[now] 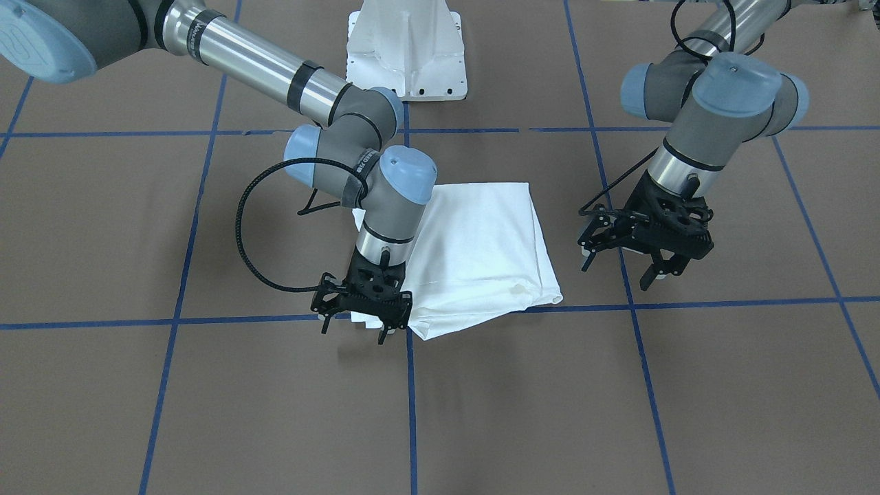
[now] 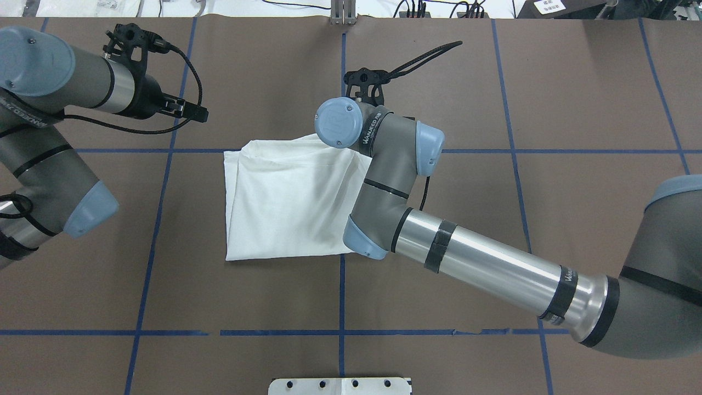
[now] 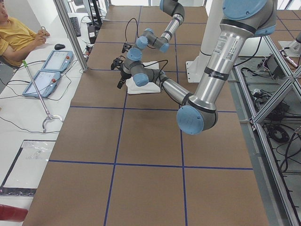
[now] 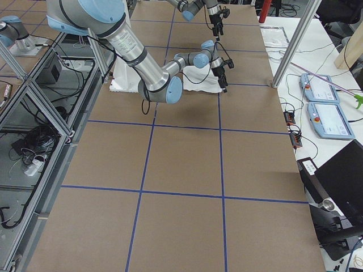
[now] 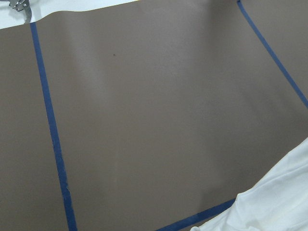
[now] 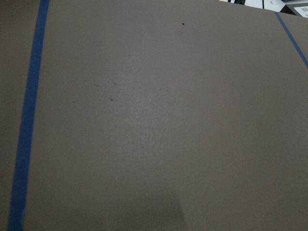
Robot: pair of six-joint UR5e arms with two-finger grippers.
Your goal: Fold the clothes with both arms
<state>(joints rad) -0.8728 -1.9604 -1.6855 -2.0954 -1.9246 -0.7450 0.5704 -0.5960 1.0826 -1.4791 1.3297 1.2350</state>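
Broadly, the brown surface (image 1: 103, 227) carries a grid of blue tape lines (image 1: 183, 275). Seen from the front, the right end effector (image 1: 353, 333) hangs with its fingers spread over the near corner of the folded white T-shirt (image 1: 481, 247), which lies mid-surface. Further right, the left end effector (image 1: 622, 275) hovers with its fingers spread, apart from the cloth. An operator in yellow (image 3: 16, 35) sits at a white side desk (image 3: 23, 108).

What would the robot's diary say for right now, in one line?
shirt: folded on table | left fingers: open, beside shirt, not touching | right fingers: open, at shirt corner
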